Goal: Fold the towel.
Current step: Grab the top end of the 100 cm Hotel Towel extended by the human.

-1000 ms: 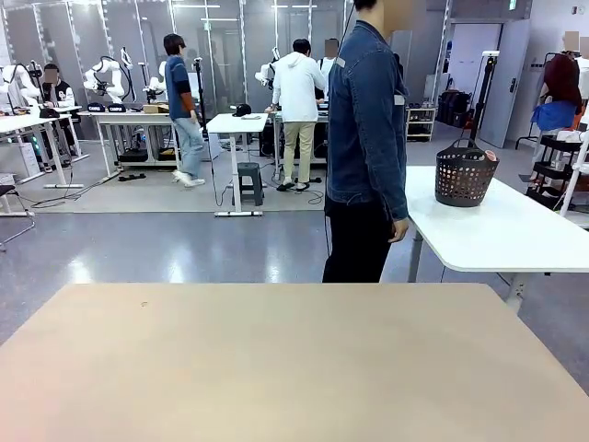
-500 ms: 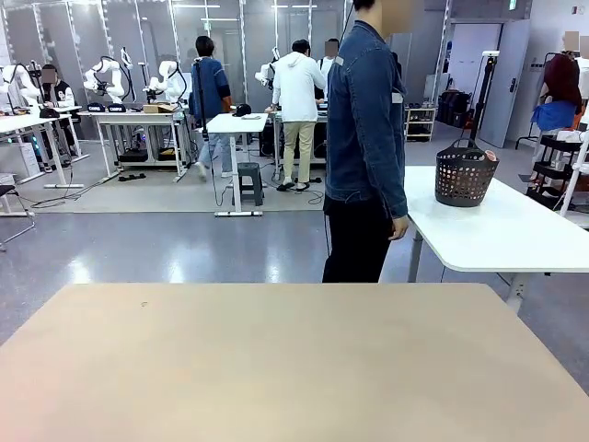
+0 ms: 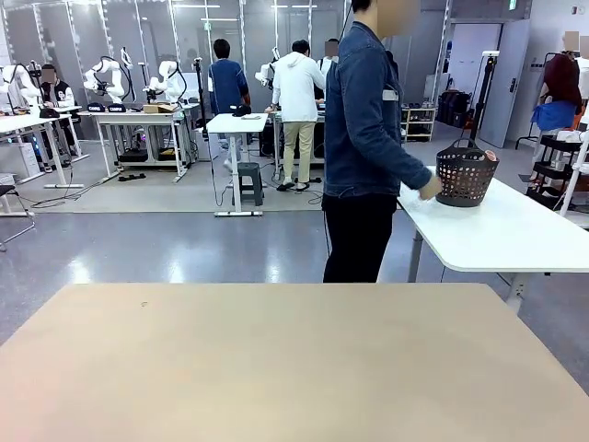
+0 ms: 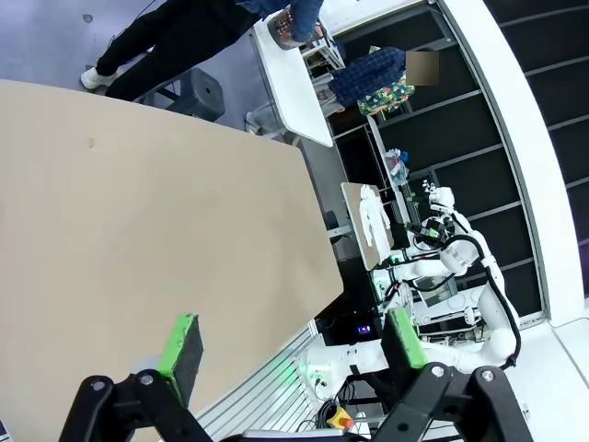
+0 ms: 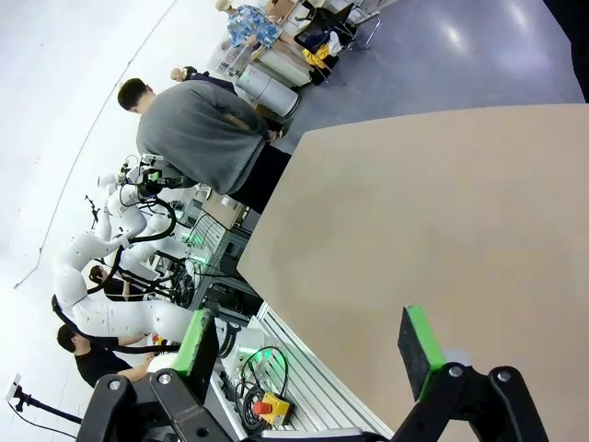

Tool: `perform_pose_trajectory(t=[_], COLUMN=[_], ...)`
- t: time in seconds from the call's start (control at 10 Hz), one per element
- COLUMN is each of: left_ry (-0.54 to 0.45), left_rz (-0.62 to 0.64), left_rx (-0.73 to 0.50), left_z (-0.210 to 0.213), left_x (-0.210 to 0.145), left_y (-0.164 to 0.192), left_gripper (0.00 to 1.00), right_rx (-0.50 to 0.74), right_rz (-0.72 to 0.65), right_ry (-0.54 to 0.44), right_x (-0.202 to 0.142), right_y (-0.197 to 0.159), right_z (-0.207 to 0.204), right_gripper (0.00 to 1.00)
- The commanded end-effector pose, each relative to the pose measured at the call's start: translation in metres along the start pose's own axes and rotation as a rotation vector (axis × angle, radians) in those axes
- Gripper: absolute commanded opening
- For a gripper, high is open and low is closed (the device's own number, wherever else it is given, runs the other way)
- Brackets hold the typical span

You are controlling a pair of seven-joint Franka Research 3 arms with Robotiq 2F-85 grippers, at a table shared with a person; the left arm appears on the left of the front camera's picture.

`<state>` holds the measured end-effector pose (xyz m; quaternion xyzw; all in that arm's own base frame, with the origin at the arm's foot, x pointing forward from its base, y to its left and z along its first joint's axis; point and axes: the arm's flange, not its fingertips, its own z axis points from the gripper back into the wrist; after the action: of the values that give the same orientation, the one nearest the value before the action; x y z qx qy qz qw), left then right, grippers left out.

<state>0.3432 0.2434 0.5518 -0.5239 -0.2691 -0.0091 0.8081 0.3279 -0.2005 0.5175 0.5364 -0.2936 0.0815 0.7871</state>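
A: Where do we log the towel (image 3: 490, 156)?
B: We see 1 pink scrap at the rim of the dark basket (image 3: 463, 175), on the white side table (image 3: 515, 239). We judge the rest is bunched inside, so its long axis can't be told.
A: And from us?
B: Far off to our right, well apart from our tan table (image 3: 276, 368). The right gripper (image 5: 308, 346) is on the nearer side, the left gripper (image 4: 293, 343) farther. Both stand with pads spread and nothing between them.
A: Who is nearest?
B: The person's hand (image 3: 430, 188), just beside the basket's left wall. We cannot tell whether it grips. We judge the towel must reach our table first.
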Motion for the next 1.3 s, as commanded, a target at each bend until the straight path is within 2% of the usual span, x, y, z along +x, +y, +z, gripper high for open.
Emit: perform_pose_trajectory(t=[0.0,1.2], left_ry=[-0.001,-0.001], left_rz=[-0.008,-0.008], left_rx=[-0.022,-0.022], left_z=[0.0004,0.0004], left_x=[0.0006,0.0006], left_y=[-0.0003,-0.0003], left_gripper=[1.00,1.00], right_rx=[0.011,0.011], right_rz=[0.021,0.021], right_ry=[-0.006,-0.006], right_x=[0.0015,0.0015], right_y=[-0.0007,-0.0007], right_z=[0.0003,0.0003], right_gripper=[1.00,1.00])
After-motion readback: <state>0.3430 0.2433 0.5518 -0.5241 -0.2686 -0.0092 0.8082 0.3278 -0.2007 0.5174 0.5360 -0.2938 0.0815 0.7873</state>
